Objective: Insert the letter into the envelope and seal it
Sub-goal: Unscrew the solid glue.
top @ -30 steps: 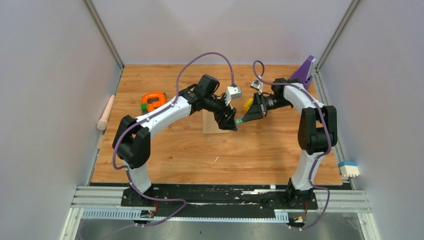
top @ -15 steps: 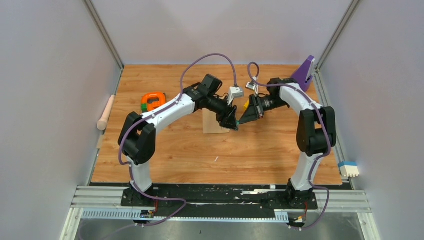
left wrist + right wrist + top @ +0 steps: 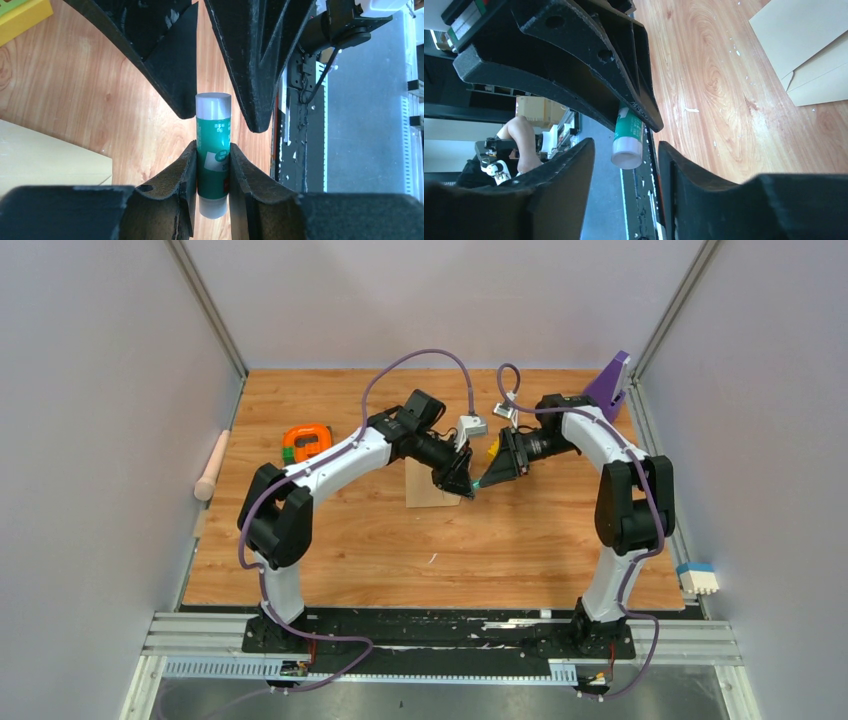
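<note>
Left pincer [image 3: 213, 160] pinches green glue stick [image 3: 213, 127] by its body. Right pincer [image 3: 626, 147] spread either side of the white cap [image 3: 626, 152], clear of it. Envelope [image 3: 430, 490] flat on counter [image 3: 400, 560] under left pincer. Orange-green object [image 3: 306, 443] well apart, far left.

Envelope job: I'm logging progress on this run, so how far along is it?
Done, probably: no white letter shows anywhere, so it may already be inside the envelope lying on the table. In hand: the left gripper is clamped on a green glue stick, cap apparently on, while the right gripper stands open around its end. Left: gluing and sealing the envelope.
</note>
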`<state>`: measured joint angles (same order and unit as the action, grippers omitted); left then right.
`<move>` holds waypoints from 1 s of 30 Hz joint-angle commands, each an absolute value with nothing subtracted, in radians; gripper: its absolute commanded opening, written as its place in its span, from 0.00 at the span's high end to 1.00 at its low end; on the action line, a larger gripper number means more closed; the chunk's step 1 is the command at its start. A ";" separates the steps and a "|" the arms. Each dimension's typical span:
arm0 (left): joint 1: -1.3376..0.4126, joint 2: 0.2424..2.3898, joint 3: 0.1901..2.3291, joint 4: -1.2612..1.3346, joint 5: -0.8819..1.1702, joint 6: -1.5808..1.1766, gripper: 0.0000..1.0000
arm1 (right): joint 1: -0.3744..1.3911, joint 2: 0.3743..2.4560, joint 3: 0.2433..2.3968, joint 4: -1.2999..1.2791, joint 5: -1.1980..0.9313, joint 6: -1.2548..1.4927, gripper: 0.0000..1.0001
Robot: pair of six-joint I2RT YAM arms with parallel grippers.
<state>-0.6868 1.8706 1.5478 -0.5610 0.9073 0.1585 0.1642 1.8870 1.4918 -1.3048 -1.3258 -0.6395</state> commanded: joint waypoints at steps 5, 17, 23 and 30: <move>-0.677 1.880 1.590 -0.580 1.038 0.170 0.95 | 0.135 1.806 1.515 -1.305 -1.341 -0.702 0.33; -0.667 1.933 1.603 -0.619 1.158 0.147 0.95 | 0.129 1.653 1.404 -1.235 -1.331 -0.809 0.49; -0.657 1.935 1.602 -0.594 1.197 0.116 0.95 | 0.173 1.591 1.312 -1.068 -1.243 -0.720 0.46; -0.657 1.934 1.591 -0.580 1.218 0.105 0.95 | 0.174 1.603 1.315 -1.049 -1.241 -0.692 0.50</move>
